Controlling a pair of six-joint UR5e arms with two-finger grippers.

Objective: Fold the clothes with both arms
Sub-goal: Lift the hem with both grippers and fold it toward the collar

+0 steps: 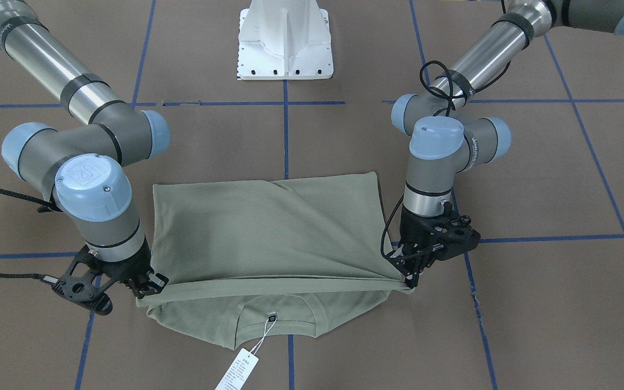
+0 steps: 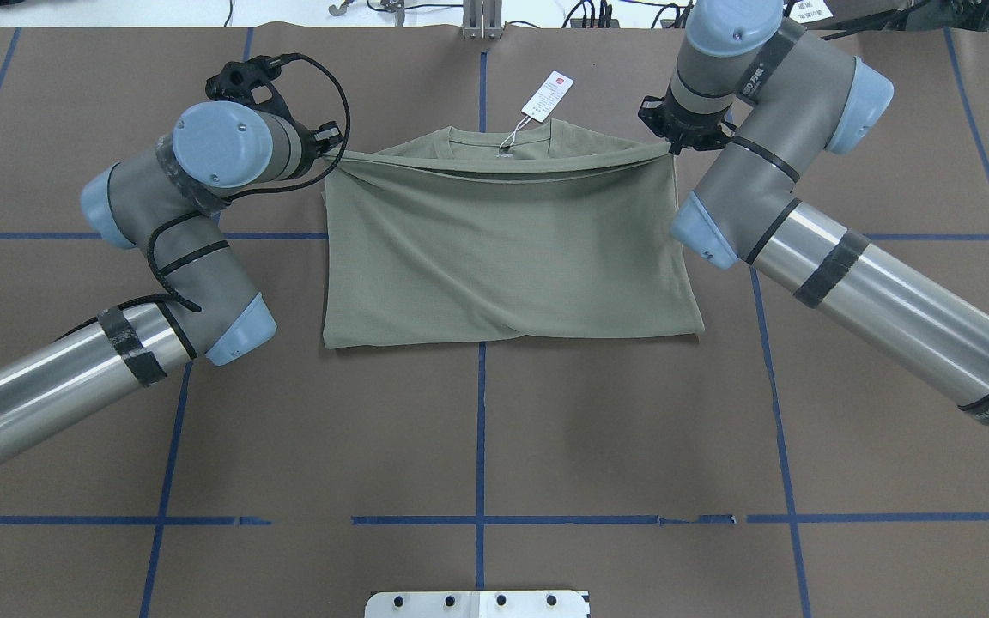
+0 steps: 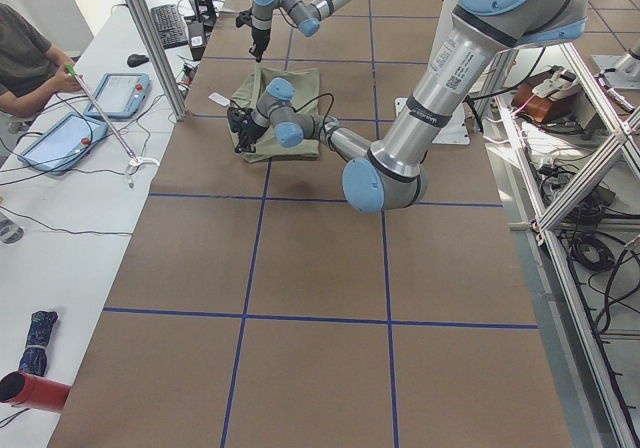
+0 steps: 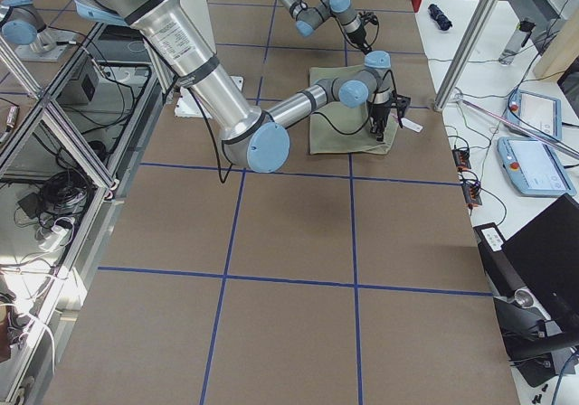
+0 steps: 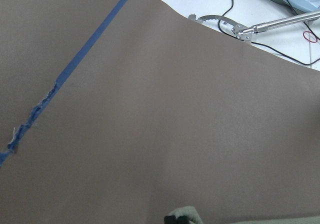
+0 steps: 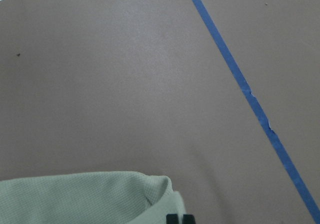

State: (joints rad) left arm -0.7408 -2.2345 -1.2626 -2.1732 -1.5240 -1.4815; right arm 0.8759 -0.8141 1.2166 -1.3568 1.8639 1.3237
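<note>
The sage-green shirt (image 1: 268, 227) lies on the brown table, its near half folded over toward the collar (image 2: 494, 142). Its white hang tag (image 2: 548, 93) lies beyond the collar. My left gripper (image 2: 329, 153) is shut on the left corner of the folded-over edge. My right gripper (image 2: 673, 144) is shut on the right corner. In the front-facing view the left gripper (image 1: 410, 277) and right gripper (image 1: 148, 286) hold that edge taut, slightly above the collar layer. A bit of green cloth shows at the bottom of the left wrist view (image 5: 186, 215) and of the right wrist view (image 6: 85, 196).
The white pedestal base (image 1: 285, 43) stands on the robot's side of the table. Blue tape lines (image 2: 480, 429) cross the brown surface. A side desk with tablets (image 3: 118, 95) and a seated operator (image 3: 25, 53) lies beyond the table's far edge.
</note>
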